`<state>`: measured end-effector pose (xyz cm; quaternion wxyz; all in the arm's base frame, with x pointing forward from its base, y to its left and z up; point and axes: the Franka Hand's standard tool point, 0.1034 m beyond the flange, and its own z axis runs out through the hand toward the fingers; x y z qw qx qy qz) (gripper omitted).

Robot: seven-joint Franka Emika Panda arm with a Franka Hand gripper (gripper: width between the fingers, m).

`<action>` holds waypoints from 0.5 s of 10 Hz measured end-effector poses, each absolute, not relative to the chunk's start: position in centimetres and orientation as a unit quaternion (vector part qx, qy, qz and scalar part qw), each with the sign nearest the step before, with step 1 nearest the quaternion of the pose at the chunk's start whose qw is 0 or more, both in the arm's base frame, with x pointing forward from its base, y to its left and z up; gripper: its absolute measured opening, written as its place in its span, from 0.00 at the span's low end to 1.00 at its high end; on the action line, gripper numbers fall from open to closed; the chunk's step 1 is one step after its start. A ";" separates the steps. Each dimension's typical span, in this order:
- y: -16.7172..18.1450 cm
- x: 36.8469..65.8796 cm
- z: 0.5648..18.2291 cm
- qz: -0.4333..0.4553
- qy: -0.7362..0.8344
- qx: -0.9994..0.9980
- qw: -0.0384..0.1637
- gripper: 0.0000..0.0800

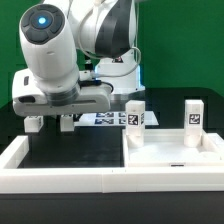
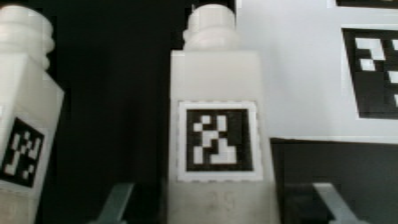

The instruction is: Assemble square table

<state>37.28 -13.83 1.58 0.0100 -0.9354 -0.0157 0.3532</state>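
A white leg with a black-white tag lies on the black surface, right between my gripper's fingers, which are closed on it. A second tagged leg lies beside it. In the exterior view my gripper hangs low over the black surface at the left, and the ends of those two legs show below it. The white square slab lies at the right with two legs standing on it, one at its left and one at its right.
The marker board lies behind, between my gripper and the slab. A white flat piece with a large tag lies close beside the middle leg; I cannot tell what it is. A long white rail borders the front.
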 end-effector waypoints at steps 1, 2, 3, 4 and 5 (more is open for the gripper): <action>-13.8 37.3 1.6 0.353 -0.016 -0.935 0.010 0.36; -13.8 37.3 1.6 0.353 -0.015 -0.935 0.011 0.36; -13.7 37.3 1.6 0.353 -0.014 -0.935 0.013 0.36; -13.5 37.5 1.9 0.354 -0.014 -0.935 0.014 0.36; -13.3 38.2 2.5 0.352 -0.016 -0.936 0.014 0.36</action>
